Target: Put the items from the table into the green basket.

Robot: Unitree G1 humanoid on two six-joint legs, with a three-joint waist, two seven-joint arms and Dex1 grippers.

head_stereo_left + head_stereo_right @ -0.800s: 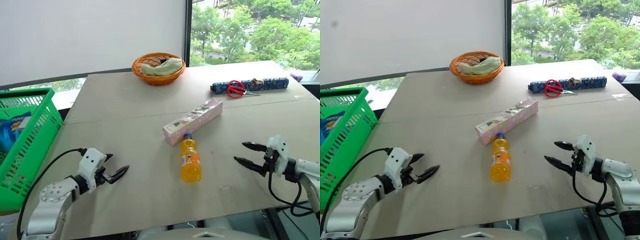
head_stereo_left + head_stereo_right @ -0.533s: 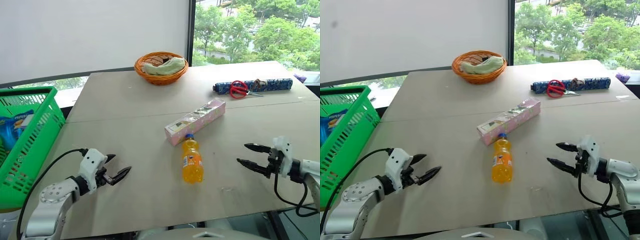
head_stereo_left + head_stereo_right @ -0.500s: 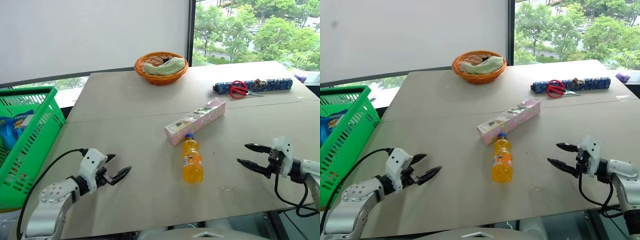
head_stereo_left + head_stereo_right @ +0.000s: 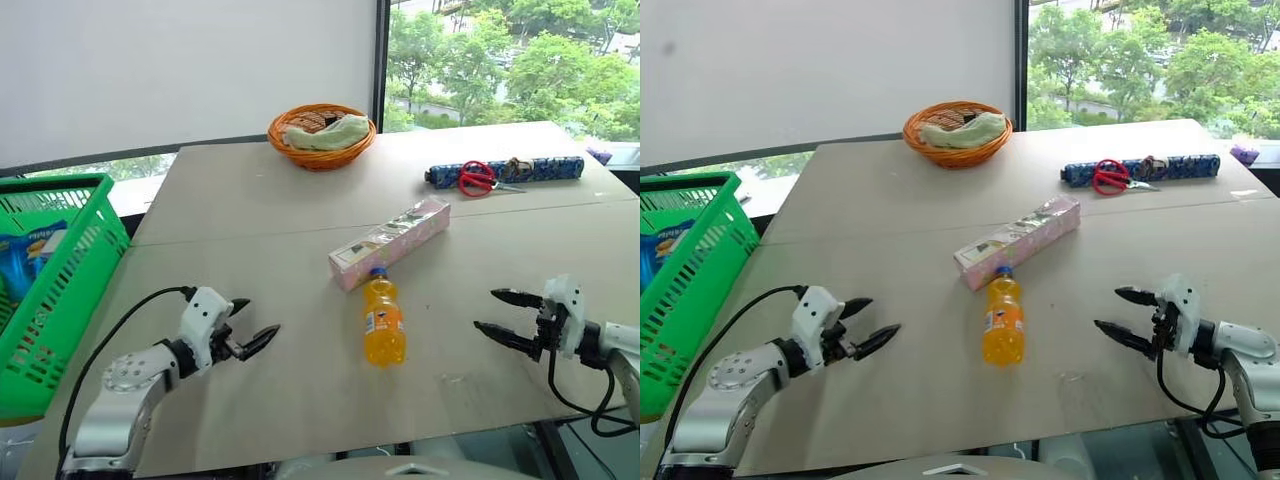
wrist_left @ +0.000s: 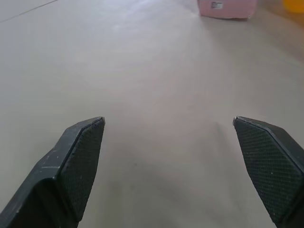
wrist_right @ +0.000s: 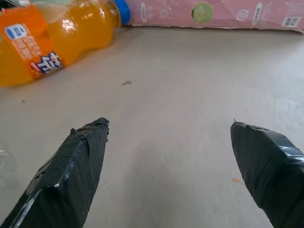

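Observation:
On the table (image 4: 250, 200) a long pink box (image 4: 388, 242) lies slantwise in the middle. An orange soda bottle (image 4: 384, 322) lies on its side just in front of it, its blue cap touching the box. The green basket (image 4: 70, 290) stands off the table's left edge. My left gripper (image 4: 260, 316) hovers open over the near left of the table, pointing towards the bottle and well short of it. On the bottle's other side my right gripper (image 4: 485, 310) is open and empty, facing the bottle (image 6: 52, 35) and the box (image 6: 213, 12).
An orange wicker bowl (image 4: 320, 135) with a cloth sits at the table's far edge. Red scissors (image 4: 478, 177) rest on a blue patterned roll (image 4: 530, 168) at the far right. A blue packet (image 4: 25, 265) lies in the basket. The table's front edge runs just below both grippers.
My left gripper has moved to the right, closer to the bottle, still open. The right gripper has stayed about where it was.

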